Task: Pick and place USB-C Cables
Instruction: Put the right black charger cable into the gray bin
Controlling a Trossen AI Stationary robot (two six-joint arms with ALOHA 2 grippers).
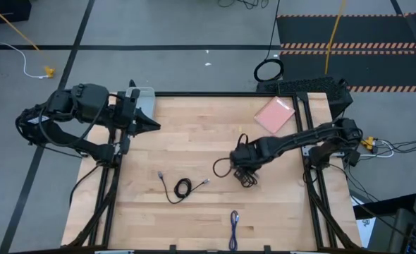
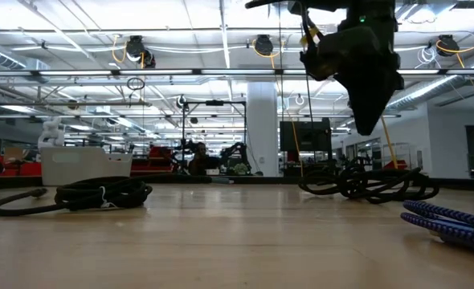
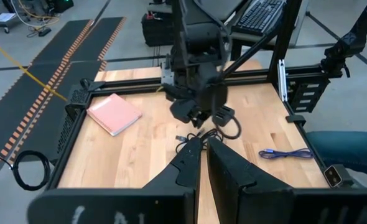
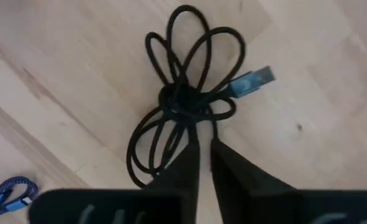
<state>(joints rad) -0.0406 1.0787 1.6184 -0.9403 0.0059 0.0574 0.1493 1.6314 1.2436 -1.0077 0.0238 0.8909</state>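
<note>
One black USB-C cable (image 4: 183,99) lies in a loose coil on the table, its light connector (image 4: 255,79) sticking out. My right gripper (image 2: 364,128) hangs shut above this coil (image 2: 369,185), pointing down, with air between them. A second black cable (image 1: 182,188) lies coiled toward the table's left (image 2: 88,194). The blue-purple cable (image 1: 234,224) rests near the table's near edge (image 2: 450,218). My left gripper (image 1: 155,125) waits shut at the far left corner, lying level and pointing right.
A pink flat square (image 1: 273,114) lies at the far right corner. Black frame rails (image 1: 314,176) run along the table's sides. A thick black cord loop (image 1: 268,70) lies on the floor beyond the far edge. Bare wood shows between the cables.
</note>
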